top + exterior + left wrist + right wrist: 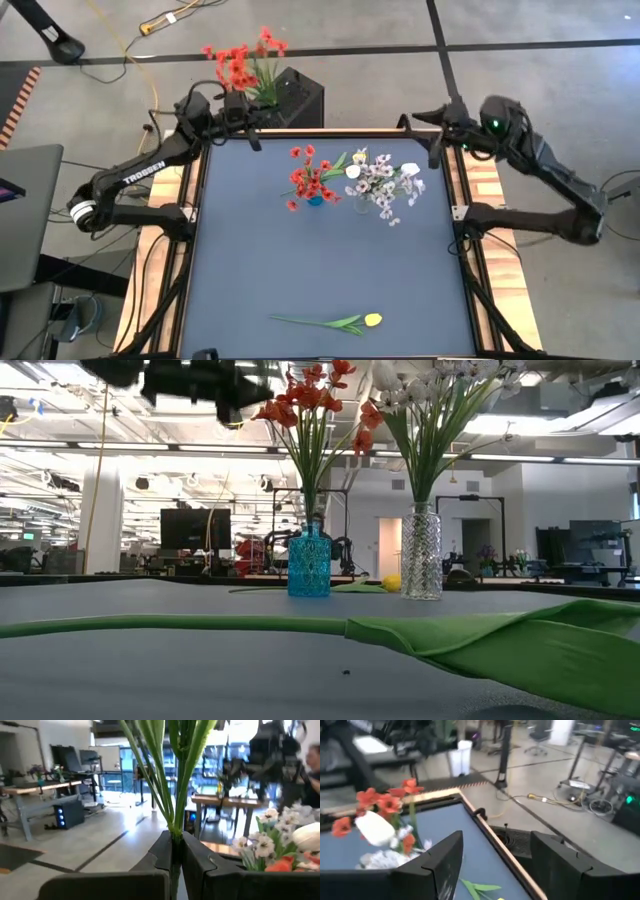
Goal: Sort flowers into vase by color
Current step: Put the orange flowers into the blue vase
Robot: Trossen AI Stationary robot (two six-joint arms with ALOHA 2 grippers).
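My left gripper (238, 112) (173, 840) stands at the table's far left corner, shut on a bunch of red flowers (240, 60) whose blossoms reach out beyond the far edge. My right gripper (425, 120) (495, 855) hangs open and empty at the far right corner. Mid-table, a blue vase (315, 199) (309, 565) holds red flowers (308, 178). Beside it a clear glass vase (362, 205) (421, 555) holds white and pale blossoms (385, 180). A yellow tulip (372, 320) lies flat near the table's near edge, and its stem (200, 624) crosses the low view's foreground. My left gripper pinches several green stems (172, 827) of the red bunch together between its two fingers (160, 852). The fingers lie about level and across the stems. The stems rise and fan out above the fingers. The bunch is lifted clear of the table.
A black box (298, 95) stands on the floor just past the table's far edge, under the held blossoms. The dark table top (250, 260) shows bare between the vases and the tulip. Cables (130, 40) lie on the floor to the far left.
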